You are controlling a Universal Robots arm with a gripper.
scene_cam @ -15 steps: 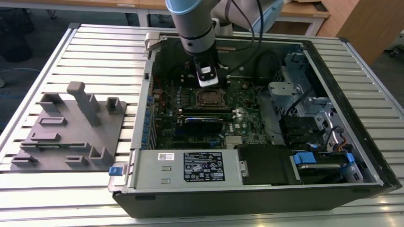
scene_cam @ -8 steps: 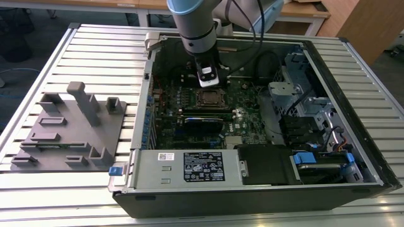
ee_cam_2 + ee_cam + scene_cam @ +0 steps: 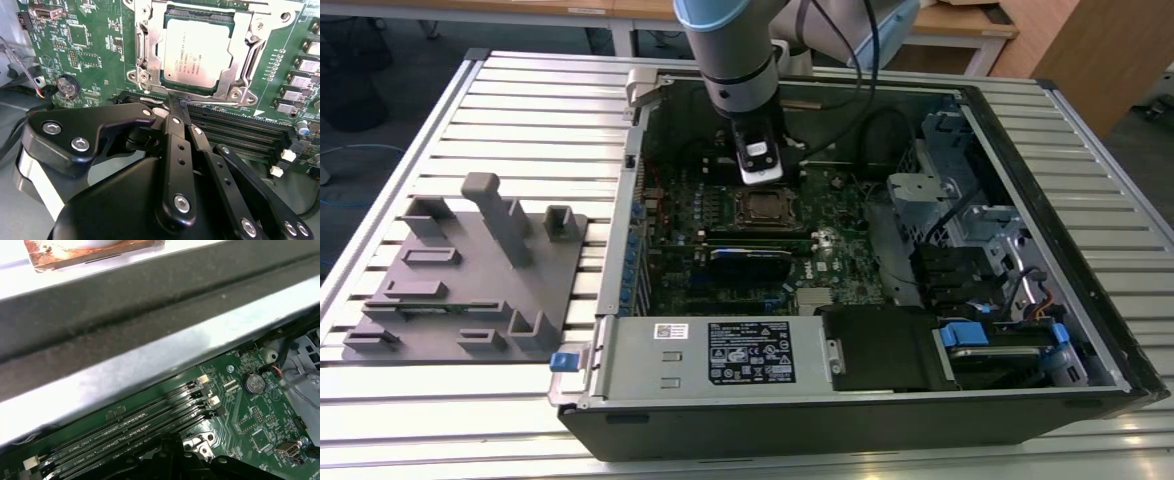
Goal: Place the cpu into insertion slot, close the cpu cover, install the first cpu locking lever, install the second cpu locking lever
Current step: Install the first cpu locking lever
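**Claw shut at slot edge, cpu seated under cover**

From the exterior view, places the slot (image 3: 743,208) mid-board inside the open case (image 3: 854,425), with the claw (image 3: 761,172) hanging just beyond, on the side toward the far wall. In the second wrist view, finds the cpu (image 3: 197,50) lying flat in the slot, with the cover (image 3: 241,45) down over the rim and the pale top showing through the window. Sets the claw's tips just beside the slot's edge, clear of the cpu, on the side facing the memory slots (image 3: 240,132). Shows the fingers (image 3: 176,135) drawn together, no gap at the tips, right against a thin lever (image 3: 220,103) lying along that edge. Cannot tell whether pinched or merely touched.

For room, leaves little on the claw's side, with the memory slots ridged directly below the fingers. In the first wrist view, shows the wall (image 3: 150,305) rising close behind them. Offers open board toward the exterior view's left, up to the case's side. Has the drive cage (image 3: 921,195) on the exterior view's right and the power supply (image 3: 720,350) at the near end, both well apart from the slot. Drapes a black cable (image 3: 887,125) beside the arm (image 3: 727,50), above the board.
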